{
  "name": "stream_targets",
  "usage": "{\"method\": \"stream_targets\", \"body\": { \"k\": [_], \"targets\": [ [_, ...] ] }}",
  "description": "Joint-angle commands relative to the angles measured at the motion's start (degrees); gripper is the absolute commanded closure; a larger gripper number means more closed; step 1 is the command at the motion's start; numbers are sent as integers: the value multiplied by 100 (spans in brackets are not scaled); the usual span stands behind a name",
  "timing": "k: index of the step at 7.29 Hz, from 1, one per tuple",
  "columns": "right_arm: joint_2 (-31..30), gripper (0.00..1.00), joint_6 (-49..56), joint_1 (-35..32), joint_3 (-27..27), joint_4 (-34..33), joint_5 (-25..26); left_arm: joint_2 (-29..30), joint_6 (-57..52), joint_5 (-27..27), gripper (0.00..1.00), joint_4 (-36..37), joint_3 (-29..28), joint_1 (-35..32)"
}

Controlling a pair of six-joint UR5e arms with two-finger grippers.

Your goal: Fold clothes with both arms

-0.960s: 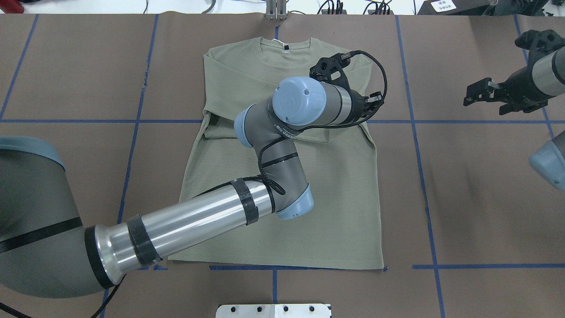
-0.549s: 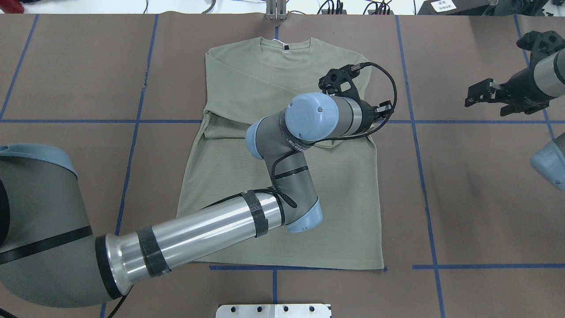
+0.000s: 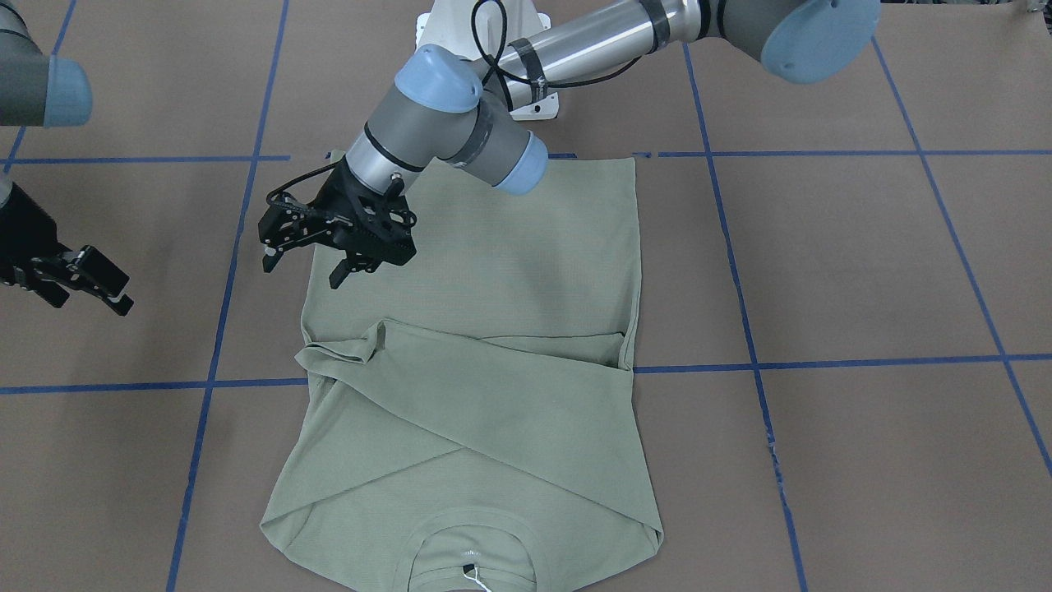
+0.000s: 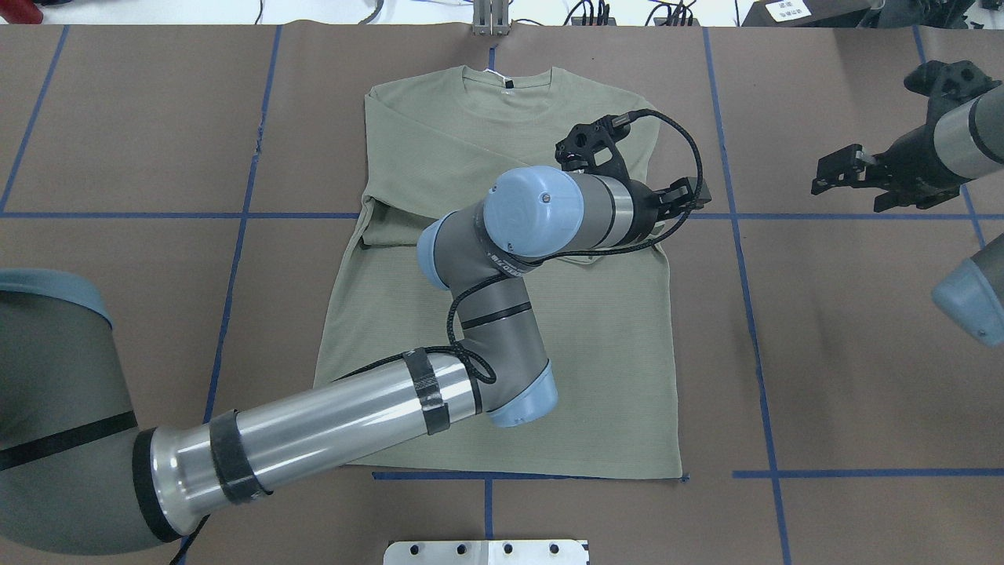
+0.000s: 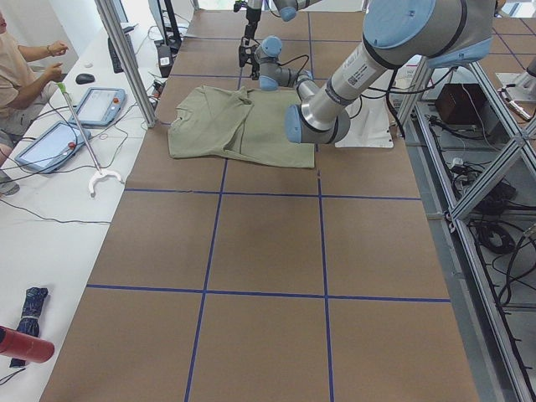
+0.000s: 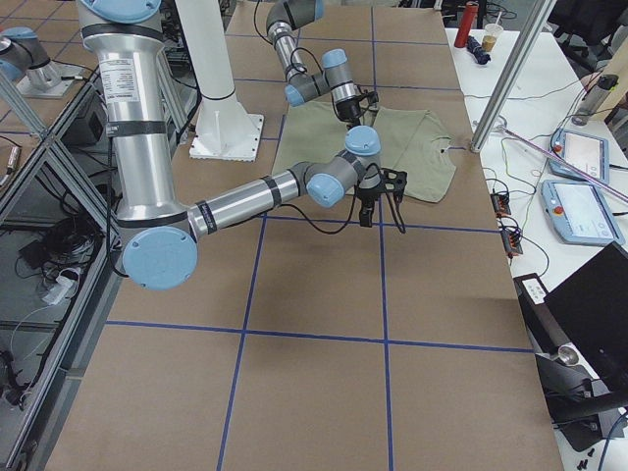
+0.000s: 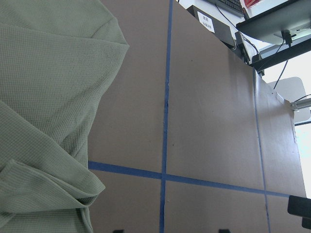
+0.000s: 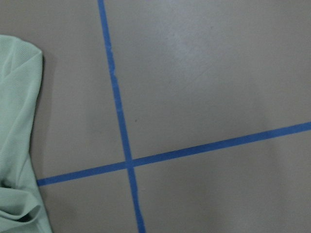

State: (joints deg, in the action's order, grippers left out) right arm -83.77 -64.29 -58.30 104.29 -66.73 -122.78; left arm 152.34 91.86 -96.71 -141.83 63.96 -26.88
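Note:
The sage-green shirt [image 4: 439,133] lies flat on the table, collar at the far edge, both sleeves folded across the chest [image 3: 493,386]. My left arm [image 4: 337,416] reaches over it. The left gripper [image 3: 302,273] hangs open and empty well above the shirt's right side edge, close to the folded sleeve cuff [image 3: 341,349]. The left wrist view shows that shirt edge [image 7: 43,97] and bare table beside it. My right gripper [image 4: 823,176] hovers open and empty well to the right of the shirt; it also shows in the front view [image 3: 103,288]. A shirt corner [image 8: 14,121] sits at the left of the right wrist view.
Blue tape lines [image 4: 737,235] grid the brown table. The white pedestal base [image 3: 485,25] stands in front of the hem. A metal plate [image 4: 486,552] lies at the near edge. A person [image 5: 17,75] sits by tablets [image 5: 100,105] on the side bench.
The left gripper has barely moved, staying over the shirt's side edge as it opens. The right gripper has drifted a little left toward the shirt.

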Motion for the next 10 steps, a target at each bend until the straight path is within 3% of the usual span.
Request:
{"method": "stream_targets", "body": {
  "k": [1, 2, 4, 5, 7, 8, 10],
  "targets": [
    [-208, 0, -1693, 1060, 527, 625, 401, -1105, -315, -655, 13, 1075, 1744, -360],
    [-323, 0, -2206, 1841, 914, 583, 1092, -1737, -709, -683, 13, 1479, 2586, -510],
    [-324, 0, -2798, 3231, 1319, 530, 2261, -2767, -1108, -1130, 12, 1694, 3558, -756],
    [-298, 1, -3391, 3777, 1435, 77, 2685, -2850, -1100, -1122, 12, 1615, 3605, -766],
    [-263, 16, -4052, 4560, 1866, -890, 3188, -2850, -1091, -1131, 10, 1597, 3606, -792],
    [-254, 19, -4370, 4756, 1858, -964, 3478, -2850, -1039, -1122, 9, 1597, 3606, -792],
    [-272, 33, -4960, 4915, 1796, -982, 3463, -2868, -1021, -1122, 8, 1597, 3553, -784]
  ]
}}
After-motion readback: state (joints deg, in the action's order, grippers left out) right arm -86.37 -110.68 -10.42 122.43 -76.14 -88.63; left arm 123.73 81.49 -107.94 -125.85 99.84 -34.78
